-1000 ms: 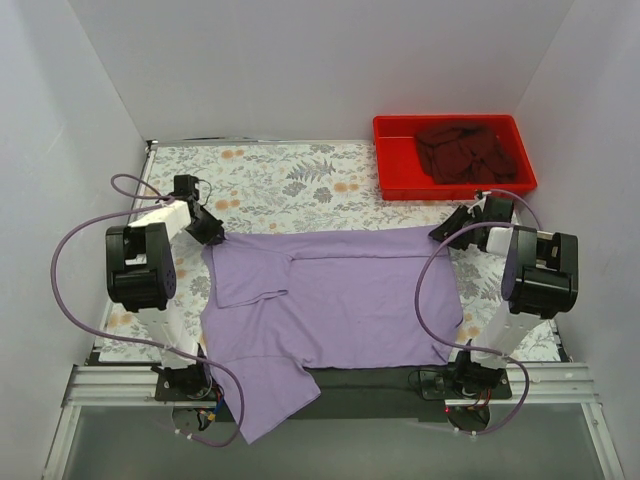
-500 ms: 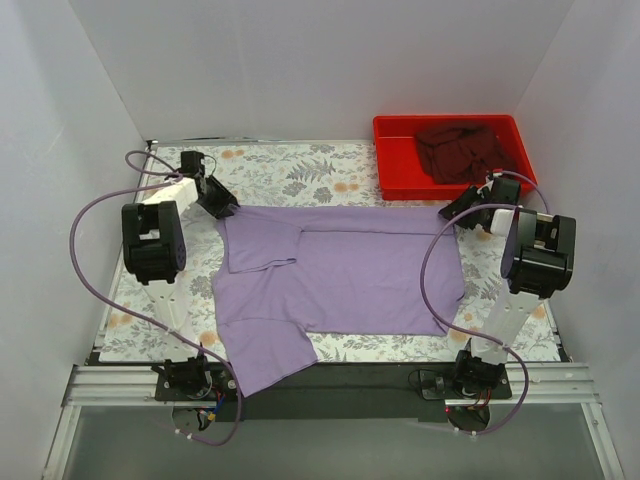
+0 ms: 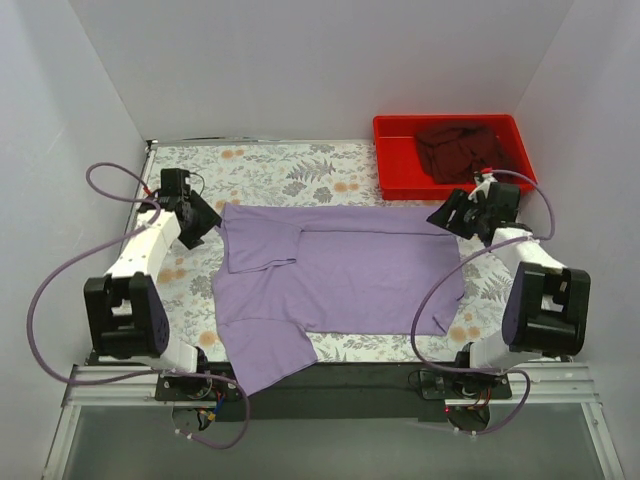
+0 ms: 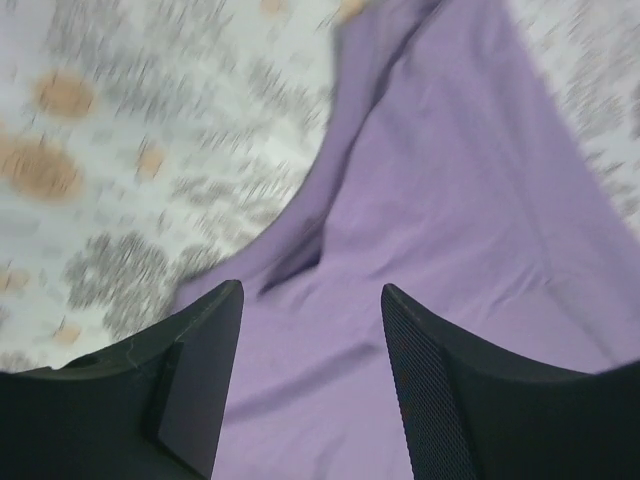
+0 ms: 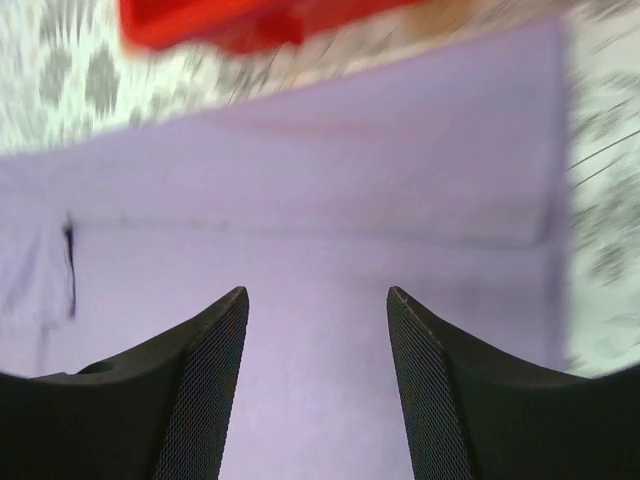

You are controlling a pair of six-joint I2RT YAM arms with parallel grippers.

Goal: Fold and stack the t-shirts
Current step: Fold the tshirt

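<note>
A pale lavender t-shirt [image 3: 340,270] lies spread across the floral table, one sleeve folded over its body at the left and its lower left part hanging past the near edge. The dark maroon t-shirt [image 3: 460,148] lies crumpled in the red tray [image 3: 396,182]. My left gripper [image 3: 212,220] hovers at the lavender shirt's far left corner, open with nothing between its fingers [image 4: 205,345]; lavender cloth [image 4: 450,210] and floral table fill its wrist view. At the shirt's far right corner my right gripper [image 3: 442,218] is open too, above flat lavender cloth [image 5: 320,250].
The red tray stands at the back right, its rim [image 5: 210,22] showing at the top of the right wrist view. White walls close in the table on three sides. Purple cables [image 3: 60,270] loop beside each arm.
Both grippers pulled the shirt toward the back of the table, then opened and let go of its far corners. The arms now reach forward and higher.
</note>
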